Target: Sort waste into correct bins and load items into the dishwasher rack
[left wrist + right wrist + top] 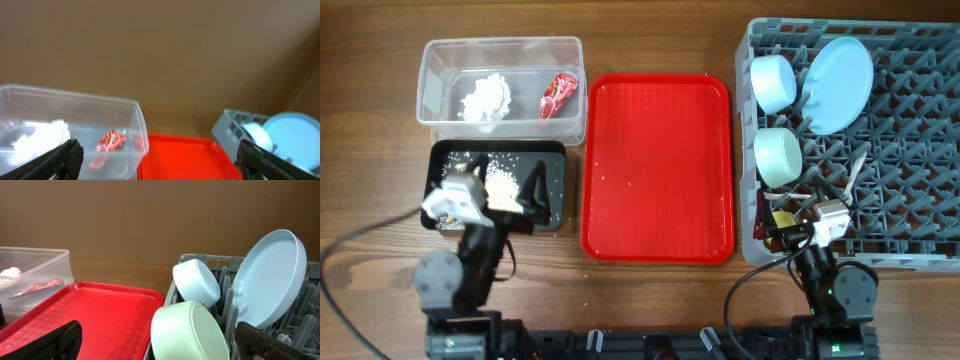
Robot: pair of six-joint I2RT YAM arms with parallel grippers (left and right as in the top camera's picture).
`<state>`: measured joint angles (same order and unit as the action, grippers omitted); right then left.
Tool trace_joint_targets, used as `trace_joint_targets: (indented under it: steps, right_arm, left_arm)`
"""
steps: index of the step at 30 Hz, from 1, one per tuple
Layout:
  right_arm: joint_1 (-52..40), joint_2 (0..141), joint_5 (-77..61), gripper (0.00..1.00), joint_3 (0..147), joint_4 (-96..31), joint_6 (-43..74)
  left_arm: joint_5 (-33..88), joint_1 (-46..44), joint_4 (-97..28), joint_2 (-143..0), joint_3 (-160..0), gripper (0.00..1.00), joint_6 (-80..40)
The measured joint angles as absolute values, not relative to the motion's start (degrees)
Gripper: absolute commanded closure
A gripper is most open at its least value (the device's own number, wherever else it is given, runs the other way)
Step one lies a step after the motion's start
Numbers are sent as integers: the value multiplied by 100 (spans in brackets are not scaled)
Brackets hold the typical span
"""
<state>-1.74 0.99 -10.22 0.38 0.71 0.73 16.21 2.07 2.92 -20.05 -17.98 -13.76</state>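
Right gripper point(157, 332) stands wide apart, mint bowl point(187, 330) just ahead, seated in the rack point(200, 258). I record left gripper point(157, 152) equally wide; red wrapper point(111, 141) lies beyond it in the clear tub point(75, 107).

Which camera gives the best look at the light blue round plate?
The right wrist view: the light blue round plate stands close and large, on edge in the grey plastic grid rack. Overhead shows it smaller, from above; the left wrist view catches only part of it at the frame's corner.
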Motion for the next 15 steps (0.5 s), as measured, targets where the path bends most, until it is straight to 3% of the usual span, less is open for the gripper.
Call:
trace_joint_targets:
  steps: [5, 15]
  right_arm:
    - [-174, 99, -1022, 0, 38, 71, 73]
    - [-174, 99, -1022, 0, 38, 69, 73]
  left_arm:
    - [1483, 121, 368, -1146, -884, 0, -1376]
    - [731, 121, 287, -593, -552, 0, -1369]
